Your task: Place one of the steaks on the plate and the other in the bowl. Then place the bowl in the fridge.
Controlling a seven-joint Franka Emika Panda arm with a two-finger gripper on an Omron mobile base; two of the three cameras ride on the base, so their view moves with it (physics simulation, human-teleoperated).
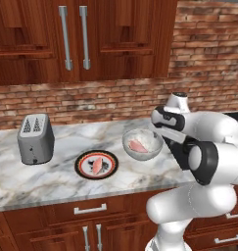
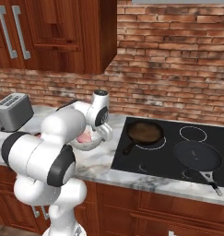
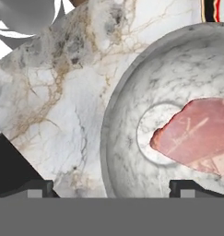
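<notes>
While the fingers (image 3: 112,188) stand spread, the bowl's (image 3: 127,115) rim lies between them.

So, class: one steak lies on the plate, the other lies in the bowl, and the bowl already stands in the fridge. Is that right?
Not quite. The bowl with its steak stands on the counter, not in the fridge, as the left base view shows. The other steak does lie on the plate.

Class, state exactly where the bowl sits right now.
In the left base view, the bowl sits on the marble counter, right of the plate, holding one steak.
</notes>
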